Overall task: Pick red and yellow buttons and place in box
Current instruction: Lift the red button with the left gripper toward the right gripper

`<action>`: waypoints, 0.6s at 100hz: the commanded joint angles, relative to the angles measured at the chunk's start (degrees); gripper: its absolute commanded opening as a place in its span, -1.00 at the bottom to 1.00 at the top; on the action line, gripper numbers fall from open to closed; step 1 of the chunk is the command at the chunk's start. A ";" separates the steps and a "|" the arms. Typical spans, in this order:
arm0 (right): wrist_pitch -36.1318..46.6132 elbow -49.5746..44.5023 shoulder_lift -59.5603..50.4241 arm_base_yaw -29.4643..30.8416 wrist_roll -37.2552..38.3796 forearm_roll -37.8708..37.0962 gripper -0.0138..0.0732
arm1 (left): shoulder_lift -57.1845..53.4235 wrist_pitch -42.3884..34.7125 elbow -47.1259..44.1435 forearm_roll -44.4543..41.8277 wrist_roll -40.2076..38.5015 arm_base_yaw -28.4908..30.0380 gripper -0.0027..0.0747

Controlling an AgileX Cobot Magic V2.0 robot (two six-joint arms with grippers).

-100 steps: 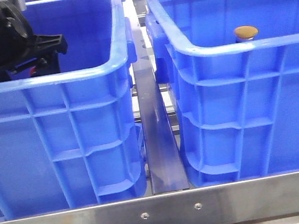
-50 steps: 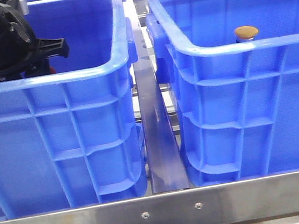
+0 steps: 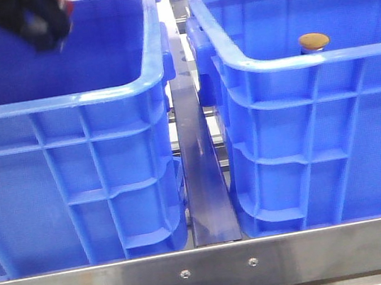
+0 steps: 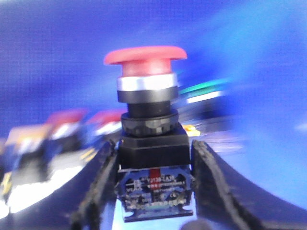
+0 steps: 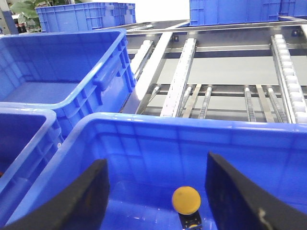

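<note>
My left gripper (image 4: 153,165) is shut on the dark base of a red button (image 4: 145,55), which stands upright between the fingers. In the front view the left gripper (image 3: 40,21) is a blur high over the left blue crate (image 3: 62,101), with a bit of red beside it. The yellow button (image 3: 313,41) stands in the right blue crate (image 3: 293,62) toward its back wall. My right gripper (image 5: 156,167) is open above that crate, and the yellow button (image 5: 186,200) lies below, between the fingers and closer to one. The right gripper does not show in the front view.
Other red buttons (image 4: 67,120) lie blurred in the left crate. A metal rail (image 3: 195,149) runs between the two crates and a steel bar (image 3: 210,272) crosses the front. Beyond are another blue crate (image 5: 57,81) and roller tracks (image 5: 182,72).
My left gripper has risen from low inside the left crate to the top of the front view, carrying the red button. The yellow button has not moved.
</note>
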State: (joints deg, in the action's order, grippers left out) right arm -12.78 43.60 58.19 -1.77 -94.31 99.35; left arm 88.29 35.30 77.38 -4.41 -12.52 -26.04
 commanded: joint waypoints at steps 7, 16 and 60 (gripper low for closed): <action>-1.14 1.43 -0.23 0.31 -0.48 1.26 0.39 | -6.19 -3.20 1.86 5.68 8.40 -5.01 -0.95; -1.73 1.43 -0.23 0.31 -0.48 1.26 0.39 | -7.24 -3.34 1.86 11.63 16.03 -8.43 -0.95; -21.55 1.50 0.18 0.31 18.33 1.31 0.46 | -7.20 -1.82 1.86 19.11 30.01 -19.81 -0.95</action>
State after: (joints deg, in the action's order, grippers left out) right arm -26.63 43.60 58.78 -1.77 -82.50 99.35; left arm 83.24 36.73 77.38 13.38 16.93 -44.51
